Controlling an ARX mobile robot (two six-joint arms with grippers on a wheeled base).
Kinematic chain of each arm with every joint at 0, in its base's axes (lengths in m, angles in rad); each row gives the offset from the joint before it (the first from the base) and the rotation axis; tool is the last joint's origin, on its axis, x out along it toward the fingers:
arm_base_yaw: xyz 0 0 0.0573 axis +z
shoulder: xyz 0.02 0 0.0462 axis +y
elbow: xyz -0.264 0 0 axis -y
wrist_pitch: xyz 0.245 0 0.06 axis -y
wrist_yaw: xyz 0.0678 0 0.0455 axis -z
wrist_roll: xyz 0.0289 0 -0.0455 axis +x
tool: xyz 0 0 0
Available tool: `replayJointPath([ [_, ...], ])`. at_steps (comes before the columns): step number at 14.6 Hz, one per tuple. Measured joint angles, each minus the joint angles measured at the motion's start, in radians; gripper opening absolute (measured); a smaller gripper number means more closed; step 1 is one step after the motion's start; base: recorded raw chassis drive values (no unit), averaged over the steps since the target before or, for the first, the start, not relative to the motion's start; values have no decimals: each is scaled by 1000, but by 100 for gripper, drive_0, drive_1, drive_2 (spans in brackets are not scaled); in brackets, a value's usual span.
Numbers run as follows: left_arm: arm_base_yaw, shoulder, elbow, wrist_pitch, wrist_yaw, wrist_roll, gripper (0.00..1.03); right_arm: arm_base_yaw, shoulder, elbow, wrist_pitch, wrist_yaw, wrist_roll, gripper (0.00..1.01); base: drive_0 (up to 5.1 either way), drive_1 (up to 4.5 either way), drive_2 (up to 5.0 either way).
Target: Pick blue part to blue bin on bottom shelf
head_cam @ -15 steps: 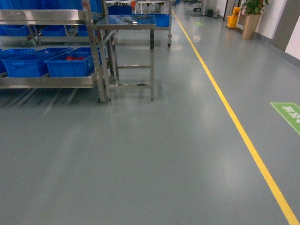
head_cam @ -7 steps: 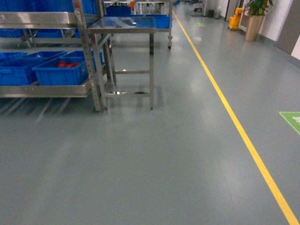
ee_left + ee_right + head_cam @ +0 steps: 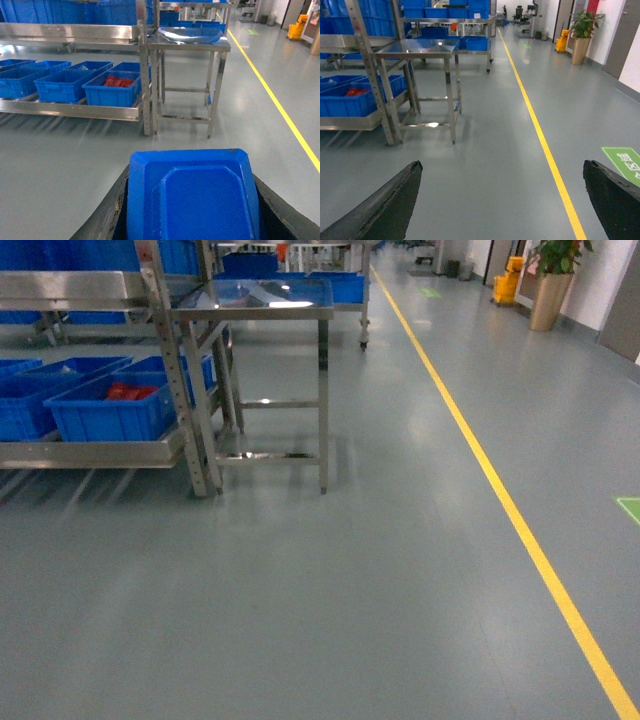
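Well, left pincer [image 3: 192, 210] clamps the blue part [image 3: 195, 192] between its fingers, far from the bottom shelf [image 3: 70, 109] and its bins [image 3: 111, 89]. Right pincer [image 3: 502, 200] gapes wide, holding nothing, over floor [image 3: 495, 165].

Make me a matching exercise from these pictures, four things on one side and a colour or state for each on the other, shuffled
Things:
1. Left end effector
2. Right end effector
3. Floor line
4. Side table

Descriptions:
A. Yellow
B. Open, with nothing between its fingers
C. Shiny steel
D. Holding a blue part

Pairs: 1-D, 2-B, 3-A, 4-C
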Motion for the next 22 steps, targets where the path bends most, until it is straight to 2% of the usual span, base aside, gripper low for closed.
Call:
replayJointPath([
  [22, 0, 1, 0, 0, 0, 0, 44, 0, 0, 0, 7, 0, 0, 98, -5, 429, -438],
])
